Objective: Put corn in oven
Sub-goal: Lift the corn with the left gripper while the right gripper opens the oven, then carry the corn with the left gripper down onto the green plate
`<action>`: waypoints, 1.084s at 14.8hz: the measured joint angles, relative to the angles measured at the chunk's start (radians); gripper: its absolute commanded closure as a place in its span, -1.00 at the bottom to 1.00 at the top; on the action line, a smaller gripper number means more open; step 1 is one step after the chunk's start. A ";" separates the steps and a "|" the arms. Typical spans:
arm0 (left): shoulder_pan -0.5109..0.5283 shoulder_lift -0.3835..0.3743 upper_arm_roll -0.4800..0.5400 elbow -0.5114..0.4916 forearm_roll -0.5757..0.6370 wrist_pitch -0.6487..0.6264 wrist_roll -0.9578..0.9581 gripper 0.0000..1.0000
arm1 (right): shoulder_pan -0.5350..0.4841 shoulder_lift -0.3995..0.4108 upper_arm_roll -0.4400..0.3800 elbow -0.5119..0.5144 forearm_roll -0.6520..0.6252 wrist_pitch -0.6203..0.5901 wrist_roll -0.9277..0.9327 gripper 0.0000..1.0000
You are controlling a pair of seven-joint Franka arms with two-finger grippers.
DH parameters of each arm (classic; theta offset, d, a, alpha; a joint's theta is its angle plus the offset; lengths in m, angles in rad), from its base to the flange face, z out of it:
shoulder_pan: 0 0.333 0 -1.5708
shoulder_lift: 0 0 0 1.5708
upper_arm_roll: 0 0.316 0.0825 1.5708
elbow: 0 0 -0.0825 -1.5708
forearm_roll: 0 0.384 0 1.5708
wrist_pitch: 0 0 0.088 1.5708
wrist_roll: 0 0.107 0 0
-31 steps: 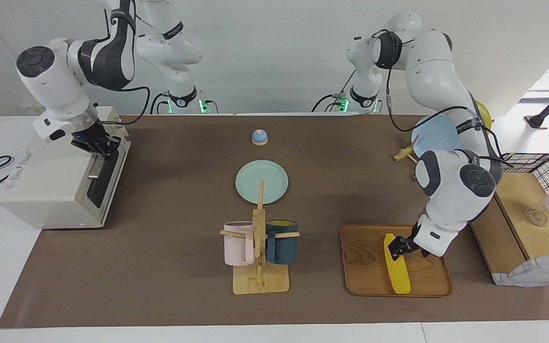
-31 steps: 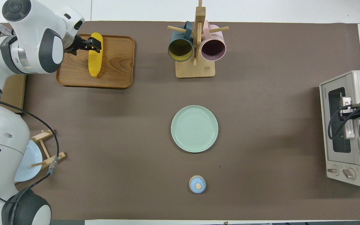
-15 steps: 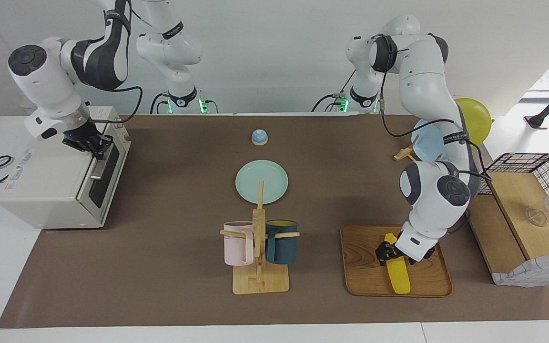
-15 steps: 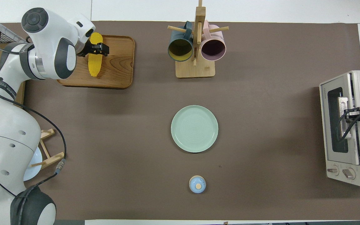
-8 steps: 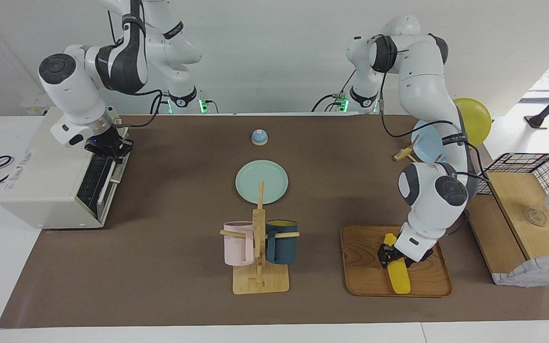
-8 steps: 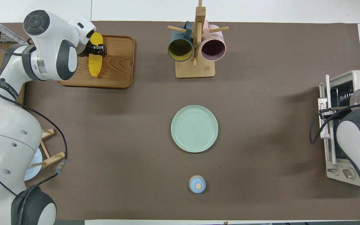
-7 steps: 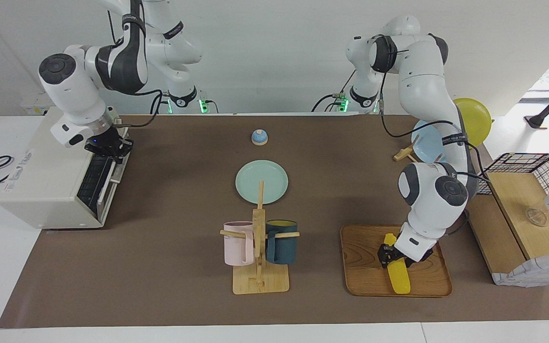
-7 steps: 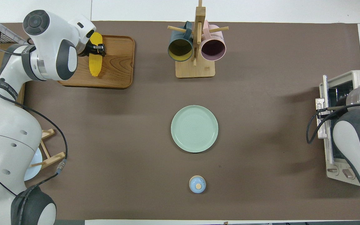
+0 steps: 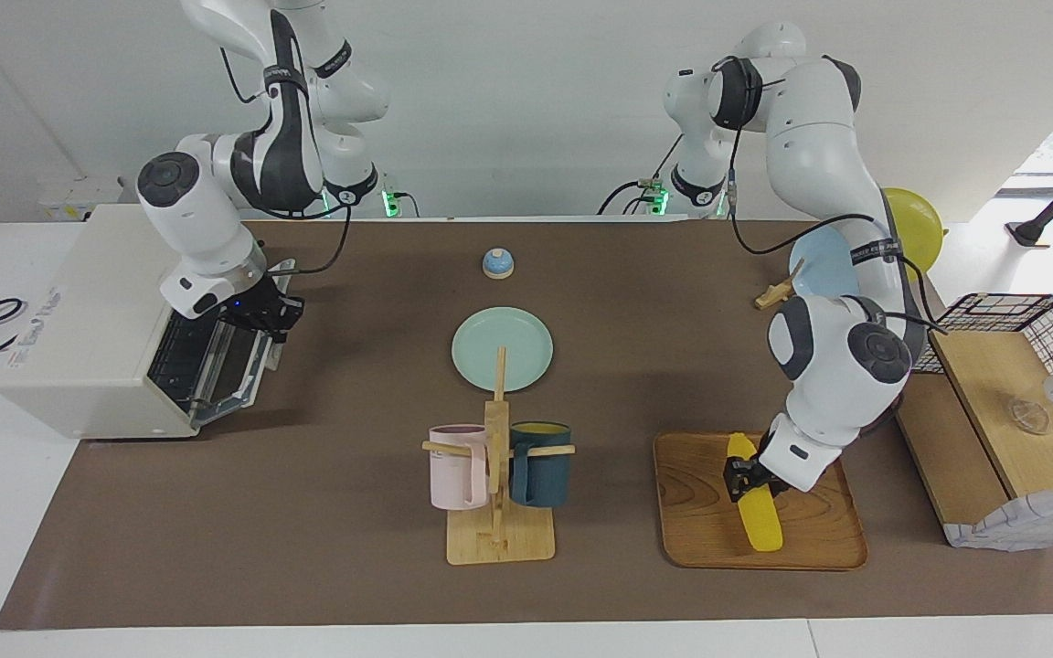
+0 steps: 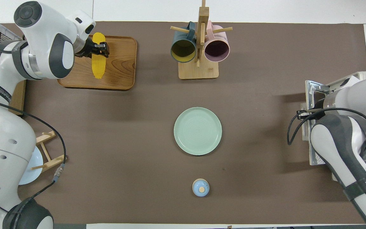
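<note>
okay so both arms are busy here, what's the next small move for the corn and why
Probably lift it straight up off the wooden tray. The left claw is shut on the corn, which looks barely off the tray, if at all. The right claw holds the handle of the oven door, which is well down, so the way in is opening.

Brown table [image 9: 353, 512] — oven [image 9: 97, 320], green plate [image 9: 502, 346], wooden tray [image 9: 700, 535].
</note>
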State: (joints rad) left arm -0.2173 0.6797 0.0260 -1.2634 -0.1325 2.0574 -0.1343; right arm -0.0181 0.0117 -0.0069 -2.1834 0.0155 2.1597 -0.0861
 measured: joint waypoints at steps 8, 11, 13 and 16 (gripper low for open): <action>-0.283 -0.452 -0.006 -0.420 -0.004 -0.102 -0.363 1.00 | 0.019 0.034 0.009 -0.086 0.003 0.162 0.009 1.00; -0.403 -0.476 -0.007 -0.487 -0.004 -0.026 -0.471 1.00 | 0.023 0.052 0.009 -0.090 0.003 0.180 0.009 1.00; -0.478 -0.482 -0.007 -0.556 -0.004 0.109 -0.543 1.00 | 0.023 0.057 0.009 -0.090 0.003 0.182 0.009 1.00; -0.573 -0.480 -0.007 -0.661 -0.004 0.282 -0.593 1.00 | 0.024 0.060 0.009 -0.090 0.003 0.184 0.009 1.00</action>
State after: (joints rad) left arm -0.7899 0.1995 0.0189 -1.9246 -0.1368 2.3392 -0.7272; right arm 0.0056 0.0713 0.0023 -2.2733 0.0182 2.3433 -0.0766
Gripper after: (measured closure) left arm 0.445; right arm 0.991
